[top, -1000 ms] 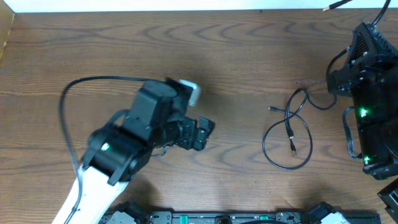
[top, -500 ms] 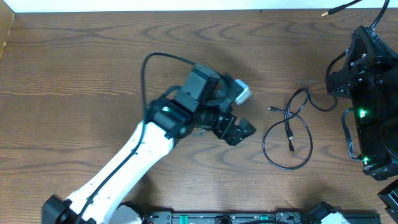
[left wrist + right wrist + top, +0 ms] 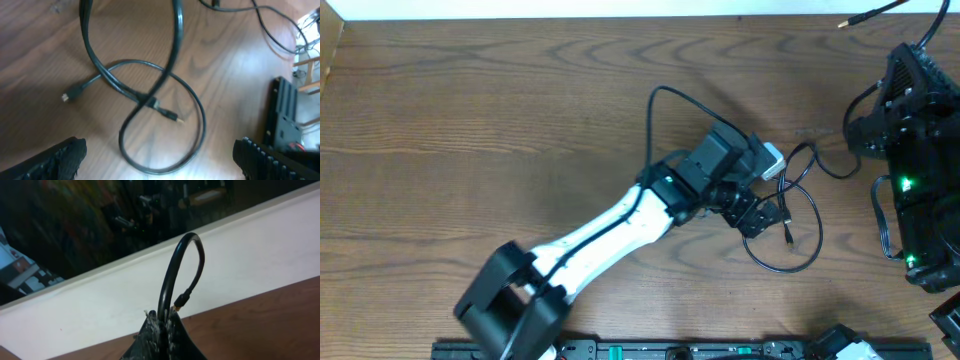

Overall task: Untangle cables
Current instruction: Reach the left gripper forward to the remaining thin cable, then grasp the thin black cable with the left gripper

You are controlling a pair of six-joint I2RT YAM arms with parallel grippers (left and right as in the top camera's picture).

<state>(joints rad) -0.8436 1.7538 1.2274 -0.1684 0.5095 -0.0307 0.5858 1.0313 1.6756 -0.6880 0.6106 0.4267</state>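
Stuff you just can't see in this one

From the left wrist, the left pincer point(image 3: 162, 162) has both fingers point(image 3: 62, 160) chopped by the bottom edge, and the thin black looped cable point(image 3: 150, 100) runs out past the top edge. From overhead that pincer sits over the loop's left side on the brown wooden desk point(image 3: 520, 100), so that stretch is covered. The bulky black right arm point(image 3: 910, 150) is cut by the right edge. In its wrist view the right pincer point(image 3: 161, 332) is cropped at the bottom, clamped on a short black cord with a gold plug point(image 3: 172, 275) whose lower run is hidden. The dark background is a blur.
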